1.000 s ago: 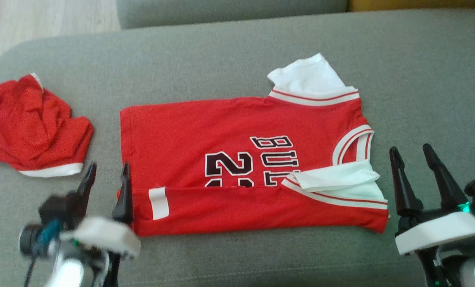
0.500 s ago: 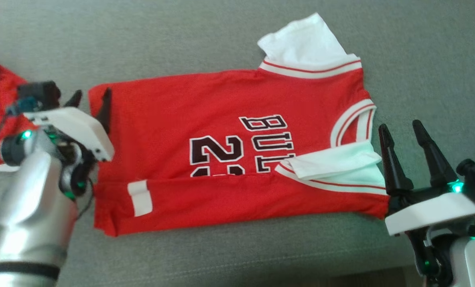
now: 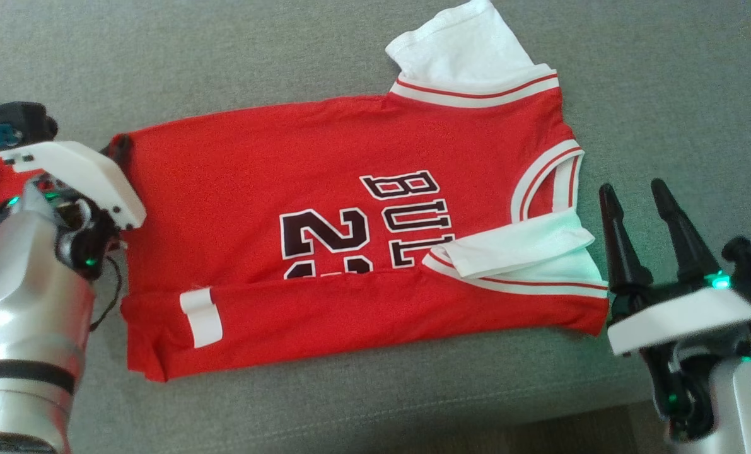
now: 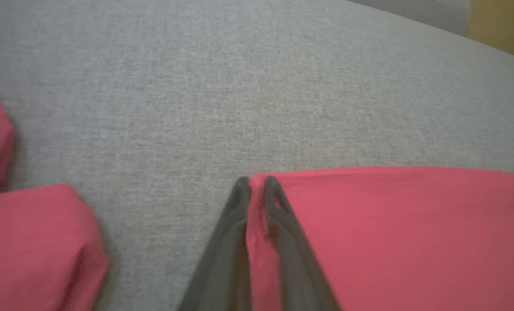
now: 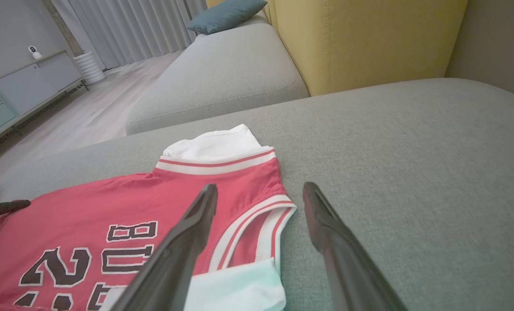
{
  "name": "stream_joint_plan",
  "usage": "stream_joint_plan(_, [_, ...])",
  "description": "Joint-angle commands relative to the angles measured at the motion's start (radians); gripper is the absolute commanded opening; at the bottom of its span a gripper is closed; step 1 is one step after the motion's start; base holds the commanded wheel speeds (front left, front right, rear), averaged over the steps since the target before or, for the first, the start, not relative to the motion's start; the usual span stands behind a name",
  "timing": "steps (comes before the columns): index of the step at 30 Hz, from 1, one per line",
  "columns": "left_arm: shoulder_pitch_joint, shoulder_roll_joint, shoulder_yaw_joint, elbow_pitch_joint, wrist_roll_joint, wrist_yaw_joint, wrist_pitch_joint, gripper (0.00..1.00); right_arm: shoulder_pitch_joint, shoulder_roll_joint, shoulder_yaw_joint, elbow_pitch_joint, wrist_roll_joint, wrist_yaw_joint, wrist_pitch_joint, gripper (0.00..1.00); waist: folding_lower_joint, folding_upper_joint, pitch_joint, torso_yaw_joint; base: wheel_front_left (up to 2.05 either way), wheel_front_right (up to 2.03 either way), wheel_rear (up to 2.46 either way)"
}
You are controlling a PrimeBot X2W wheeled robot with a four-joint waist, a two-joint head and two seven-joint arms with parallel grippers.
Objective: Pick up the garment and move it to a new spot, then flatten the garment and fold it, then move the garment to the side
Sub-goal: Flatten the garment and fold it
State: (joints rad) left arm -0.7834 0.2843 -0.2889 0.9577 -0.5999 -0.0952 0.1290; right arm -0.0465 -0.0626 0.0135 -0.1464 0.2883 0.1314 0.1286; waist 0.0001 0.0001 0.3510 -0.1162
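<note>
Head view, jersey: the red jersey lies flat on the grey sofa cushion, with its near long edge already turned over in a band
Head view, left gripper: the left gripper sits at the far hem corner, and its white housing hides the fingers' gap
Head view, right gripper: the right gripper is spread wide and holds nothing, just beside the shoulder end and apart from the cloth
Left wrist view, grip: the left gripper is narrowed to a slit with a strip of jersey pinched between its fingers, right at the corner
Left wrist view, neighbour: a second red garment lies near on the cushion
Right wrist view, aim: the right gripper points past the striped armhole of the jersey
Step, likely: folding the far edge toward the near band
Doing it well: the right gripper probably needs the far shoulder corner before any lift; raise both ends level, carry low, keep the edge taut, and avoid the second red garment
</note>
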Motion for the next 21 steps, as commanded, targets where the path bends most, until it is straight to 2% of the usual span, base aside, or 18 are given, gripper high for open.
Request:
stream_joint_plan(1, [-0.012, 0.026, 0.011, 0.001, 0.001, -0.004, -0.009, 0.0, -0.043, -0.014, 0.012, -0.024, 0.009, -0.001, 0.014, 1.0, -0.0001, -0.0001, 0.002, 0.004, 0.0, 0.0, 0.0])
stream_joint_plan(10, [-0.078, 0.004, -0.037, 0.028, 0.032, -0.018, -0.062, 0.0, -0.29, -0.108, 0.016, 0.146, 0.093, -0.001, 0.132, 1.0, -0.0001, -0.0001, 0.026, 0.045, 0.0, 0.0, 0.0])
stream_joint_plan(15, [-0.132, -0.034, -0.069, 0.028, 0.041, -0.025, -0.075, 0.0, -0.465, -0.168, 0.006, 0.318, 0.14, -0.001, 0.183, 1.0, -0.0001, -0.0001, 0.065, 0.105, 0.0, 0.0, 0.0])
stream_joint_plan(21, [-0.185, -0.08, -0.105, 0.019, 0.043, -0.031, -0.097, 0.0, -0.687, -0.222, 0.041, 0.546, 0.173, -0.001, 0.232, 1.0, -0.0001, -0.0001, 0.12, 0.167, 0.0, 0.0, 0.0])
